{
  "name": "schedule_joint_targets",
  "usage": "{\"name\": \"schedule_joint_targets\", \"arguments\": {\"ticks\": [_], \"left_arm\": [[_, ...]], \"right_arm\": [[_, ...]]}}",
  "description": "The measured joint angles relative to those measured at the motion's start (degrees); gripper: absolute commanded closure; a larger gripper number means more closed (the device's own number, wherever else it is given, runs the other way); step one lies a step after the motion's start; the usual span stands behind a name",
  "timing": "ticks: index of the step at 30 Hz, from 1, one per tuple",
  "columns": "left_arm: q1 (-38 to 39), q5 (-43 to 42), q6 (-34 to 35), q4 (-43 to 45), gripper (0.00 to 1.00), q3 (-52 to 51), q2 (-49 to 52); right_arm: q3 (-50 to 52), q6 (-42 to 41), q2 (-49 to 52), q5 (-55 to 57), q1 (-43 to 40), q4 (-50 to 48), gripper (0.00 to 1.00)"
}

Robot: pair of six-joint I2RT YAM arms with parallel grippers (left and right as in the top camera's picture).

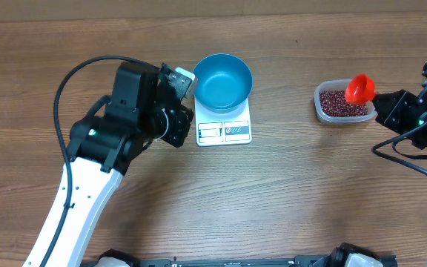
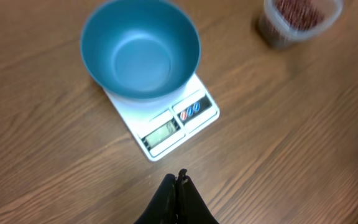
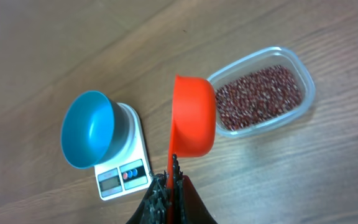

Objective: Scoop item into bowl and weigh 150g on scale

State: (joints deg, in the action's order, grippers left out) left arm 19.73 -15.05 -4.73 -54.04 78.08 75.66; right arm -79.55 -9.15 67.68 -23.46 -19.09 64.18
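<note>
Blue bowl waits empty on the scale for weighing, while the right gripper pinches a red scoop beside the beans and the left gripper moves pressed together.

Wood-grain table, clear plastic tub, red-orange scoop at the tub's edge

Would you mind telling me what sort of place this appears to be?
Probably a robotics lab bench, not a kitchen: robot arms at a wooden table, with a scale, a blue bowl and a clear tub of beans.
</note>
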Motion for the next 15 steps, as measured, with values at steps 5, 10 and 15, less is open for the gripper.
{"name": "schedule_joint_targets", "arguments": {"ticks": [5, 10, 15], "left_arm": [[0.00, -0.02, -3.96, -0.83, 0.96, -0.31, 3.87], [0.00, -0.04, -4.92, -0.94, 0.95, -2.56, 4.63], [0.00, -0.44, -2.89, 5.64, 0.93, -7.39, 0.87]], "right_arm": [[0.00, 0.20, 0.00, 1.46, 0.00, 1.60, 0.96], [0.00, 0.20, 0.00, 2.05, 0.00, 1.25, 0.96], [-0.02, 0.42, 0.00, 2.49, 0.00, -0.39, 0.96]]}}
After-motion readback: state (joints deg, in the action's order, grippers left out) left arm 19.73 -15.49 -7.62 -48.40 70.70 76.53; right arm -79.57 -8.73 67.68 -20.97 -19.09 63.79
